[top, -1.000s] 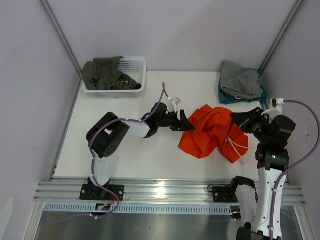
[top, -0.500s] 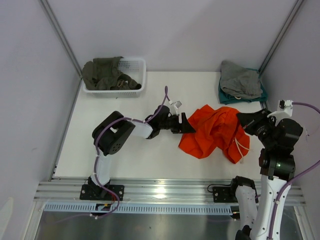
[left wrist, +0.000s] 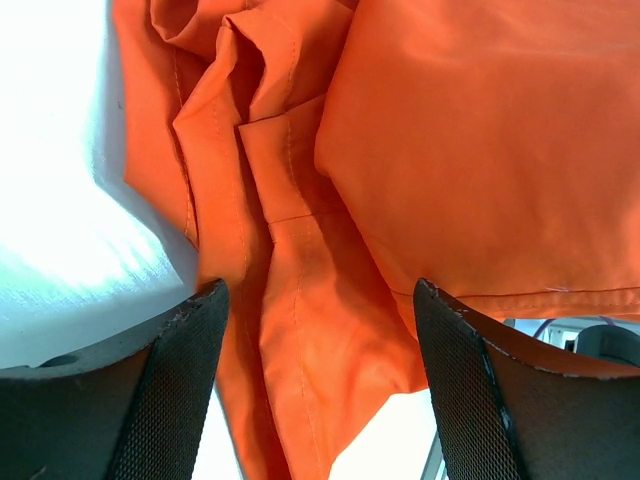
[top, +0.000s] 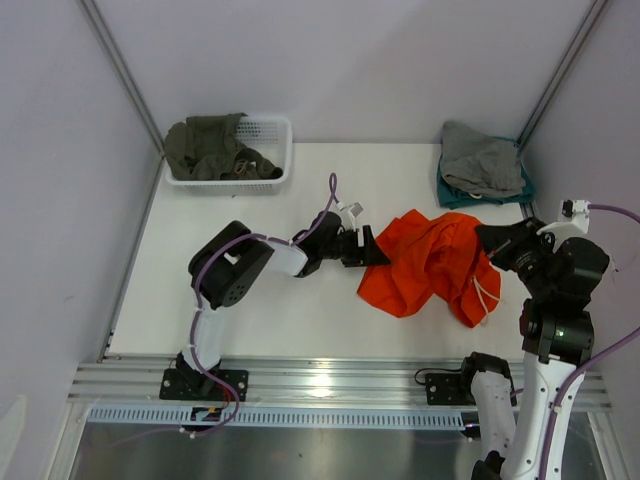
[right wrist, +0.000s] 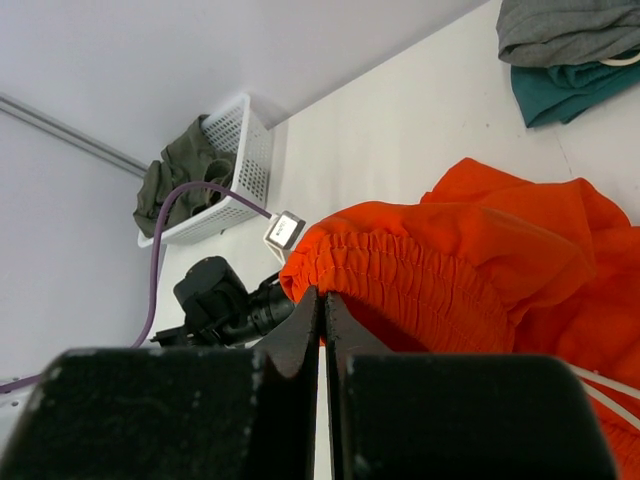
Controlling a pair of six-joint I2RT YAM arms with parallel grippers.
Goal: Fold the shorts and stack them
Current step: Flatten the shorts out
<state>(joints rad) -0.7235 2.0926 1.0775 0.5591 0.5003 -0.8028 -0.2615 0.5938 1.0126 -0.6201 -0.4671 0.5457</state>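
The orange shorts (top: 430,262) lie crumpled on the white table (top: 280,310), right of centre, with the white drawstring (top: 483,293) trailing at their right side. My right gripper (top: 492,243) is shut on the gathered waistband (right wrist: 420,280) and holds that edge raised; its tips (right wrist: 322,298) pinch the band's edge. My left gripper (top: 376,250) is open at the shorts' left edge. In the left wrist view orange fabric (left wrist: 480,150) fills most of the frame, and a fold lies between the spread fingers (left wrist: 180,380).
A white basket (top: 272,128) with an olive-green garment (top: 205,148) stands at the back left. Grey and teal garments (top: 483,165) are stacked at the back right. Both also show in the right wrist view: the basket (right wrist: 238,140) and the stack (right wrist: 570,50).
My right gripper has risen a little, still holding the shorts' waistband. My left gripper has lowered slightly, staying at the shorts' left edge.
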